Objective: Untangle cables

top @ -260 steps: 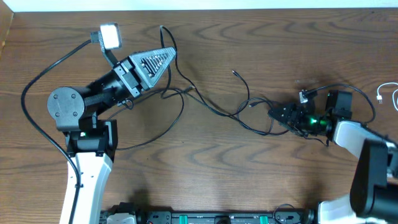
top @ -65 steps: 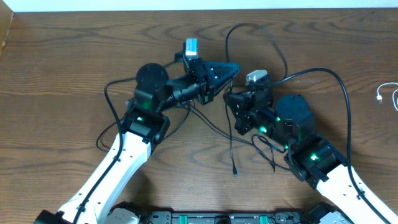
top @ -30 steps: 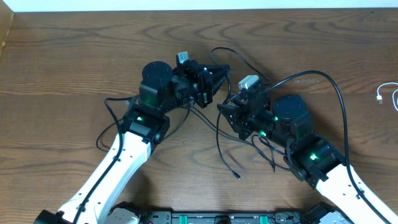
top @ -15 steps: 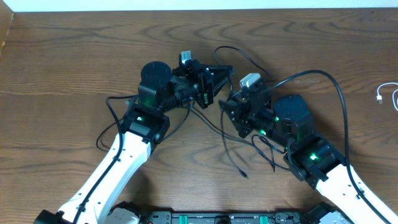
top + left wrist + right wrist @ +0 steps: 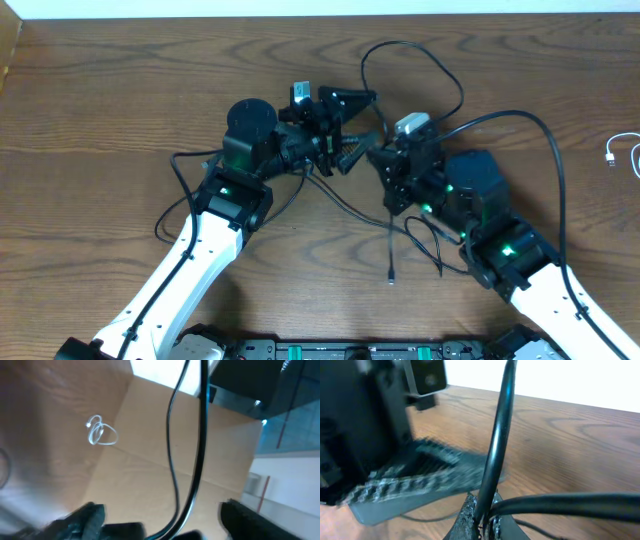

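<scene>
My right gripper (image 5: 482,514) pinches a black cable (image 5: 499,425); the left gripper (image 5: 354,118) stands wide open just beside it. I should draw the right arm away slowly, without jerking.

Left gripper (image 5: 374,116): located at mid-table (image 5: 100,120), arm entering from the near left. Its jaws stand spread, one finger on the far side and one on the near side.

Right gripper (image 5: 381,157): located just right of the left gripper, arm entering from the near right. Its fingers are together, with a black cable (image 5: 391,235) at the tips.

The black cable runs toward the near edge and ends in a plug (image 5: 390,283).

A black loop (image 5: 405,44) arcs on the far side of both grippers.

A white cable (image 5: 622,150) lies at the right edge, well apart from both arms.
</scene>
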{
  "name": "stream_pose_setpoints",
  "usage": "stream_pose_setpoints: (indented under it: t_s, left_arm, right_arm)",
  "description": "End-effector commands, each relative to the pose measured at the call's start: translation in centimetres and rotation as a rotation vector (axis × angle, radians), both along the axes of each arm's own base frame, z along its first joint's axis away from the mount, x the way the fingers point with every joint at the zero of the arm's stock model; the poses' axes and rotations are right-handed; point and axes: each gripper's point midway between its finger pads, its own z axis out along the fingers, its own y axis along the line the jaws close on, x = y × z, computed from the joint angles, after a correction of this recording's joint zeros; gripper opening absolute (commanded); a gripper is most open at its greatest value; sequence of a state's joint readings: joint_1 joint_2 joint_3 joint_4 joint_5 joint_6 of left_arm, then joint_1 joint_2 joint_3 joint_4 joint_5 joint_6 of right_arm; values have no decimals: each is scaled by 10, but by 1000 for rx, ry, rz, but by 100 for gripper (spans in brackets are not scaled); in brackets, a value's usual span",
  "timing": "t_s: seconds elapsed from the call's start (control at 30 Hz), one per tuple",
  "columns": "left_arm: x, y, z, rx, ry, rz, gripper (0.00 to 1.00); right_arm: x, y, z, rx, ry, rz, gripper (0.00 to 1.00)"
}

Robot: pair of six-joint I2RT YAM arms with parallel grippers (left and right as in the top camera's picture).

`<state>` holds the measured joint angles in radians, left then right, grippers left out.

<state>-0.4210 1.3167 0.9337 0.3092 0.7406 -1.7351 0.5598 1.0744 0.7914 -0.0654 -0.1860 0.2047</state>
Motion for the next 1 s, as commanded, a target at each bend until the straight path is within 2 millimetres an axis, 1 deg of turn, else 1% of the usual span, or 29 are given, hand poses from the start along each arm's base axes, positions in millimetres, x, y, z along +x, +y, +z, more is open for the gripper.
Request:
stream_pose_setpoints:
  t_s: [0.0, 0.07, 0.17, 0.3, 0.37, 0.43, 0.53, 0.6, 0.7, 0.77, 0.83, 0.97]
  left_arm:
    - [0, 4, 0, 79, -128, -23, 86]
    - [3, 11, -9, 126, -143, -18, 88]
    - [6, 20, -22, 179, -132, -6, 88]
    - [4, 26, -40, 222, -68, -4, 89]
    - [2, 27, -46, 233, -39, -8, 89]
    - [-1, 28, -51, 244, -11, -11, 89]
    - [-4, 29, -58, 255, 21, -15, 89]
    - [-7, 30, -64, 266, 53, -19, 90]
    - [-10, 32, -70, 278, 87, -23, 90]
    - [-12, 32, -73, 284, 103, -25, 90]
    - [-13, 33, -74, 286, 109, -26, 90]
    - [-13, 33, -74, 286, 109, -26, 90]
  right_arm:
    - [11, -25, 16, 20, -30, -91, 1]
    - [18, -40, 20, 36, -32, -139, 1]
    - [30, -62, 33, 41, -61, -203, 1]
    - [48, -92, 57, 22, -126, -285, 1]
    - [59, -112, 67, 4, -156, -349, 1]
    - [75, -141, 78, -38, -191, -454, 1]
    - [95, -180, 88, -122, -238, -581, 1]
    - [110, -201, 92, -202, -282, -632, 1]
    - [133, -227, 88, -299, -336, -684, 1]
    - [148, -246, 76, -330, -331, -731, 1]
    - [164, -264, 57, -345, -306, -770, 1]
    - [193, -294, 20, -361, -278, -822, 1]
